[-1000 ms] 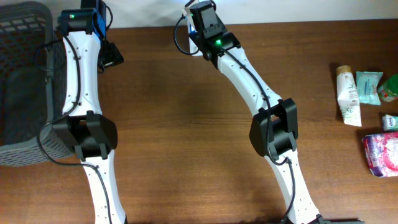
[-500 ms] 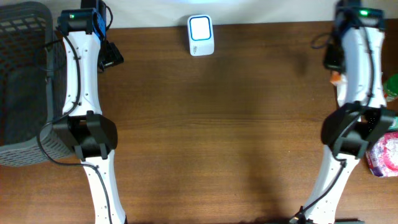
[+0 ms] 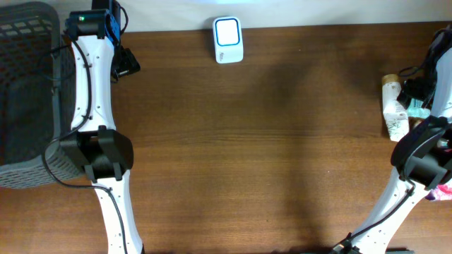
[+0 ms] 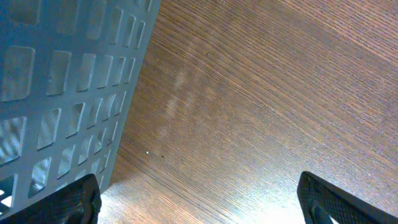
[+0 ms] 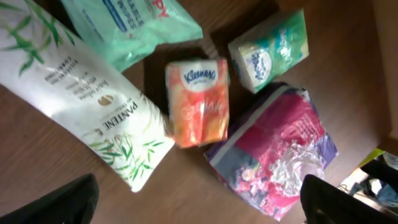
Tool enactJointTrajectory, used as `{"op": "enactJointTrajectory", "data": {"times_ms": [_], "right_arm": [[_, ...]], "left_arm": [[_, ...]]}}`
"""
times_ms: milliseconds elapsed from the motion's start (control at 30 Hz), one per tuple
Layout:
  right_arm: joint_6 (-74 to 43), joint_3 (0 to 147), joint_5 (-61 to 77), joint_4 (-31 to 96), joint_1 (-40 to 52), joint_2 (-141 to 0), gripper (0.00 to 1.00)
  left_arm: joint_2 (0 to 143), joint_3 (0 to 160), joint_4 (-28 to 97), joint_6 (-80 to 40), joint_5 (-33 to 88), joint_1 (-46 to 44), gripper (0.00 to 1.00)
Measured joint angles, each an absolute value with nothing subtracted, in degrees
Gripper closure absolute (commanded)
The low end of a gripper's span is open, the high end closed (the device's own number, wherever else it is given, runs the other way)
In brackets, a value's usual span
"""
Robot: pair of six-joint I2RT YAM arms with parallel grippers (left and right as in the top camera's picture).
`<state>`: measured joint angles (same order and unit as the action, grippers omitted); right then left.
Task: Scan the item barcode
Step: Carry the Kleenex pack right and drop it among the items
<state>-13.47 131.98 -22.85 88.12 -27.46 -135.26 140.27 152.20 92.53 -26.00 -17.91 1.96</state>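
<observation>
The white scanner (image 3: 228, 40) stands at the table's back edge, in the middle. Several packaged items lie at the far right. The right wrist view shows a white Pantene tube (image 5: 81, 106), a green wipes pack (image 5: 130, 25), an orange Kleenex pack (image 5: 198, 102), a small teal tissue pack (image 5: 268, 51) and a pink-purple pack (image 5: 273, 152). My right gripper (image 5: 202, 205) hangs open above them with nothing between its fingers. My left gripper (image 4: 199, 202) is open over bare wood beside the basket. No barcode shows.
A grey plastic basket (image 3: 28, 92) fills the left end of the table, its slotted wall (image 4: 62, 81) close to my left fingers. My right arm (image 3: 424, 141) covers most of the items from above; only the tube (image 3: 394, 106) shows well.
My right arm swung from the scanner to the far right, carrying an orange pack. Its jaws have opened, and the pack now lies among the other items. The left arm has not moved.
</observation>
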Motion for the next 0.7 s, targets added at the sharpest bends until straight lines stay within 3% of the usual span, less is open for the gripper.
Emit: {"op": "enactJointTrajectory", "data": {"times_ms": [133, 300, 433, 600, 700], "right_arm": [[-13.52, 131.96, -17.76, 89.91, -27.46, -131.37, 0.01], [-13.52, 132.6, -5.43, 90.24, -27.16, -101.08, 0.01], [-13.58, 131.09, -1.56, 96.23, -17.26, -80.88, 0.01], [-14.17, 117.49, 0.1, 96.99, -3.07, -68.6, 0.01], [-14.92, 110.59, 1.61, 96.97, -0.32, -59.66, 0.01]], "left_arm": [[140.27, 152.2, 92.55, -26.0, -17.93, 1.96, 0.01], [140.27, 152.2, 92.55, -26.0, -17.91, 1.96, 0.01], [140.27, 152.2, 92.53, -26.0, -17.93, 1.96, 0.01], [140.27, 152.2, 92.51, -26.0, -17.91, 1.96, 0.01], [140.27, 152.22, 92.49, -26.0, -17.91, 1.96, 0.01]]}}
